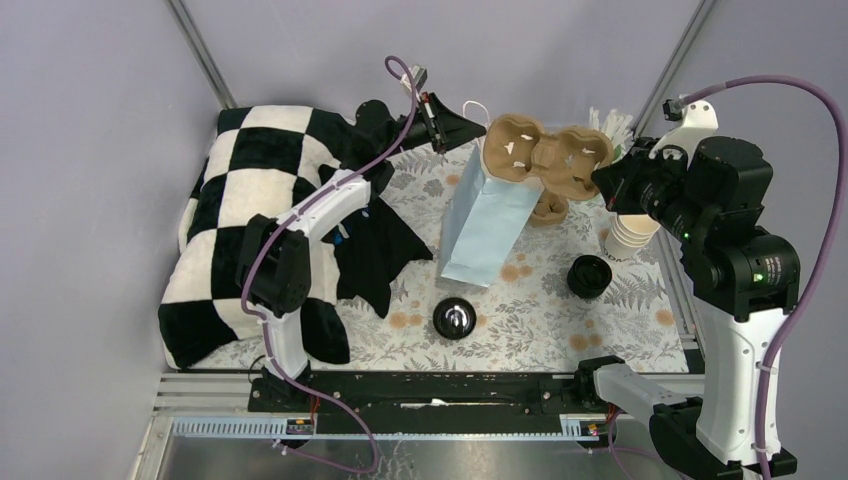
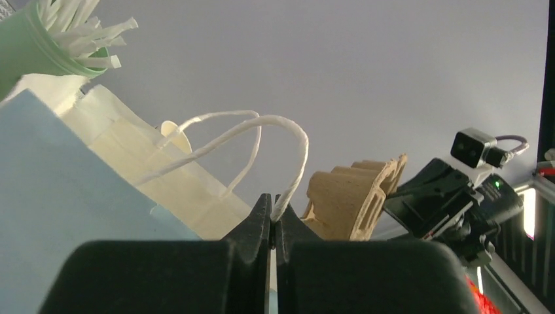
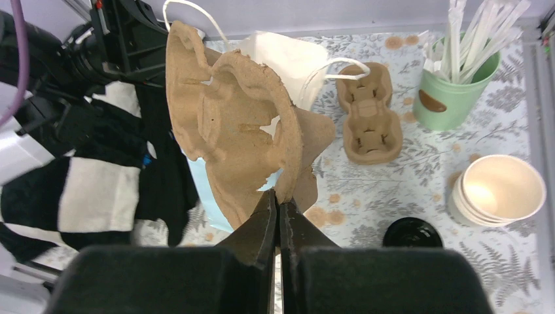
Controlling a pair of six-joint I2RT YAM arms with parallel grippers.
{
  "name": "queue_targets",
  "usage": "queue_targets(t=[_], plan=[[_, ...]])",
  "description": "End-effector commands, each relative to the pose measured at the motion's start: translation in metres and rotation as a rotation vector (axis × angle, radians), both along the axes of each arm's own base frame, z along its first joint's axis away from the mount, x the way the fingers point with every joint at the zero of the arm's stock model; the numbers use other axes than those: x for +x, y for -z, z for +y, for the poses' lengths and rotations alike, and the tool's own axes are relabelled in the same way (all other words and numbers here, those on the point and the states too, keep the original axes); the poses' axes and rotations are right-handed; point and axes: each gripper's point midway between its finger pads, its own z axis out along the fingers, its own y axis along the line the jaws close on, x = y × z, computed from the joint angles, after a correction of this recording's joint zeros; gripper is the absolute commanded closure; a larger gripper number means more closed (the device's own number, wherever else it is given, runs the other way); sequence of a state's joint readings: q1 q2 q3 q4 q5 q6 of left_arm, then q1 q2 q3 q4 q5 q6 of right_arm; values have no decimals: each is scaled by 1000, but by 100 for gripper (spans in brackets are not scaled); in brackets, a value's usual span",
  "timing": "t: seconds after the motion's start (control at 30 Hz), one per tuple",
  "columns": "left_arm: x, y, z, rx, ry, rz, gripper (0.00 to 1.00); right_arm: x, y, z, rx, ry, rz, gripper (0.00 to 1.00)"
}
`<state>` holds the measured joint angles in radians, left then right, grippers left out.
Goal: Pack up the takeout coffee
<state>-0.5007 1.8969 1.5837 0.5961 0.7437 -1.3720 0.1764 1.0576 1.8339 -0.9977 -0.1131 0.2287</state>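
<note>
A light blue paper bag stands open mid-table. My left gripper is shut on its white twisted handle, fingertips pinching the cord in the left wrist view. My right gripper is shut on the edge of a brown pulp cup carrier, holding it tilted over the bag's mouth; the right wrist view shows the pinch and the carrier. A black domed lid sits in front of the bag. No white cup side shows under it.
A stack of lidless cream cups, a black lid, a second carrier and a green cup of straws stand at the right. A checkered cushion and black cloth fill the left.
</note>
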Motion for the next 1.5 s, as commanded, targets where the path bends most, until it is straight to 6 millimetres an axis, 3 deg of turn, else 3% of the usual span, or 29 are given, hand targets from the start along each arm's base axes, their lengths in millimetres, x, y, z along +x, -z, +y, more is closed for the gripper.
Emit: queue_targets(t=[0.0,0.13,0.23,0.33,0.67,0.97,1.03,1.23,1.4,1.47], plan=[[-22,-21,16,-18,165,-167,100,5,-17,-7,-141,-44,-124,100],[-6,-17,22,-19,166,-167,100,14,-15,-3,-118,-44,-116,100],[13,-16,27,-44,139,-151,100,19,-12,8,-76,-87,-87,100],[20,-19,26,-52,166,-153,100,24,-4,19,-70,-148,-58,100],[8,11,26,11,230,-117,100,43,12,11,-151,-118,-7,100],[-7,25,28,77,269,-106,100,52,25,-30,-389,-1,17,100],[-13,26,30,79,276,-107,100,53,33,-24,-423,-42,26,100],[-17,34,32,112,275,-90,100,46,81,3,-582,-225,39,100],[-16,29,34,133,237,-72,99,53,93,26,-554,-333,-18,100],[-9,36,36,189,173,2,89,55,96,34,-556,-376,-22,100]])
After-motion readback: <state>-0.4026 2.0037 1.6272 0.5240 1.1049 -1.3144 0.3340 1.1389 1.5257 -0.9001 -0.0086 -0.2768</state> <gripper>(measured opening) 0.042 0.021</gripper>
